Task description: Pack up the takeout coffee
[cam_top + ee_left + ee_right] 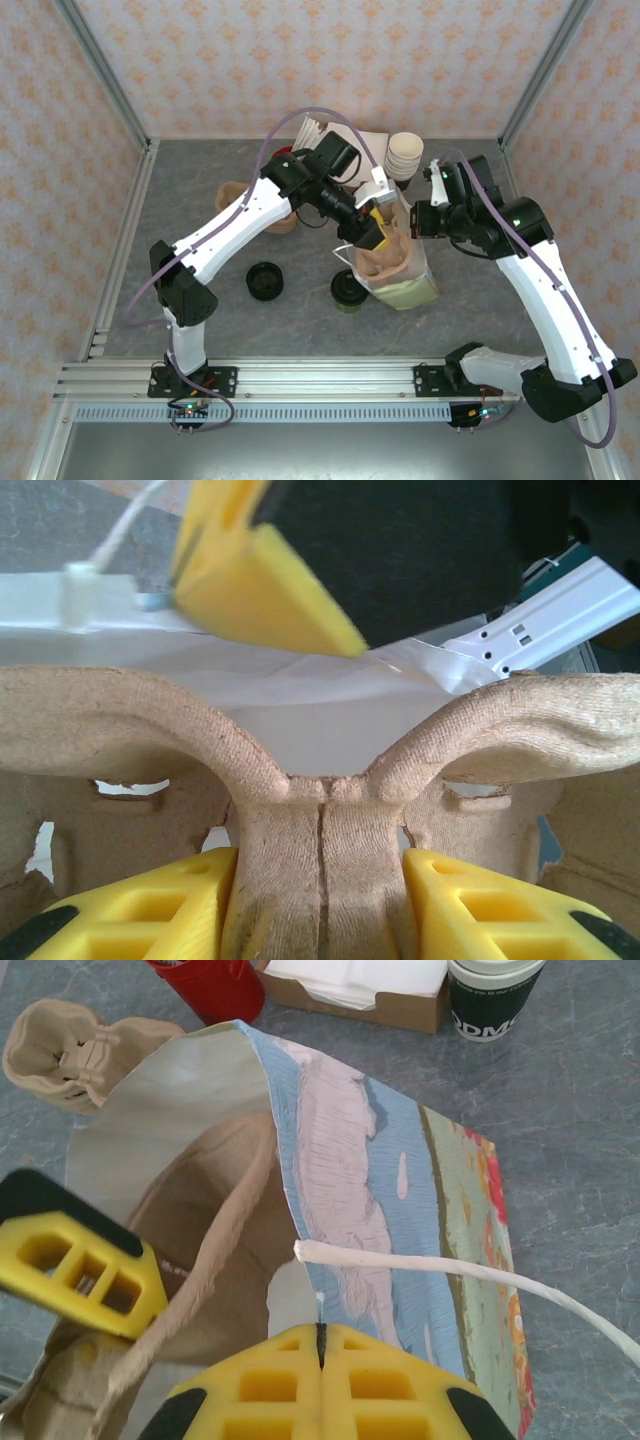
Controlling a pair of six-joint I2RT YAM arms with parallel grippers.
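Black low disc (264, 281) lies left on the grey marbled bench (300, 330), not part of this job. Right of it the coffee (347, 290) stands upright on the bench, just beside the bag's near-left corner and outside it: round black lid, dark green sides.

Next, the left gripper (322, 880) grasps the carrier (120, 710) by its centre rib, fingers (150, 910) pressed on either side. The carrier sits partly down inside the bag (340, 1160). It is moulded pulp: tan, fibrous, matte, with curved arches and cut-out cup wells. The bag is thin paper, white inside, printed blue, pink and green outside, with a white cord handle (450, 1270). Furthest right, the right gripper (320, 1345) is clenched on the bag rim, holding the mouth open.

Step, as judged: seating the carrier in the bag; coffee not yet packed. Next move likely calls for:
- lowering the carrier flat without snagging the wall
- letting go
- picking the cup by its body, kept upright

Pulp looks stiff but light. The paper wall would probably buckle if pushed.
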